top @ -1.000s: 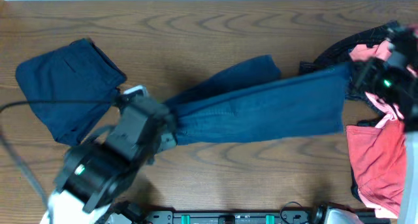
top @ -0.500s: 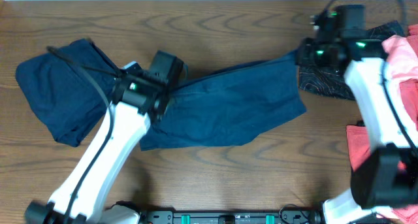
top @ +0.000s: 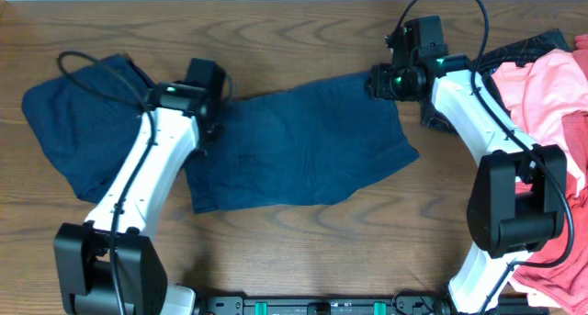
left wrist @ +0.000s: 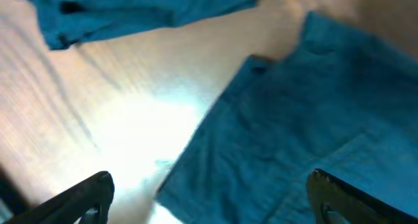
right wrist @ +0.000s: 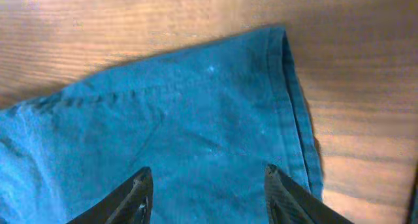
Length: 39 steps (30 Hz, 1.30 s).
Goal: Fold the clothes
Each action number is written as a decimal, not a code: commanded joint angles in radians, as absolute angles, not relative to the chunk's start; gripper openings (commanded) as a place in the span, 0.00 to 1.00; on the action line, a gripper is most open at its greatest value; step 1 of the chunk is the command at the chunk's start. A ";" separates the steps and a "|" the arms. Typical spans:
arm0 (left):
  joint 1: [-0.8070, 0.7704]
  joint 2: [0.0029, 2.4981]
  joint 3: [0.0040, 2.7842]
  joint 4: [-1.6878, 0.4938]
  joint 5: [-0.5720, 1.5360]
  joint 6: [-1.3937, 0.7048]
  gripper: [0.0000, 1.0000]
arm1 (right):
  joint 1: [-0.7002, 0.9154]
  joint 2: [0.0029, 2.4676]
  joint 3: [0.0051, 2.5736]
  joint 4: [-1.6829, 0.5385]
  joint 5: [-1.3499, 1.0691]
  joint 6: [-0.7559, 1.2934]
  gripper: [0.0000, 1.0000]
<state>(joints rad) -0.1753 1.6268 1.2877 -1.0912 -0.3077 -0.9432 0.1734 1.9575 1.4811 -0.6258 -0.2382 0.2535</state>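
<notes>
Hovering over navy shorts (top: pixel 303 154) spread at centre of bench (top: pixel 294 30), long axis left-right | left hand (left wrist: pixel 209 185) wide, empty, above far-left corner | right hand (right wrist: pixel 208 178) half open, empty, above far-right corner | both hands judged equally near.

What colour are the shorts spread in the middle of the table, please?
The shorts are dark navy blue, clearest in the overhead view.

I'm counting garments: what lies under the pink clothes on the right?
A black patterned piece pokes out from under the pink garment at its upper left edge. Whatever else it covers is hidden.
</notes>
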 commanded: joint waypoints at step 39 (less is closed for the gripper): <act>-0.016 1.647 0.813 -0.455 0.265 -0.401 0.06 | 0.492 2.020 1.473 -0.835 -0.242 0.235 0.45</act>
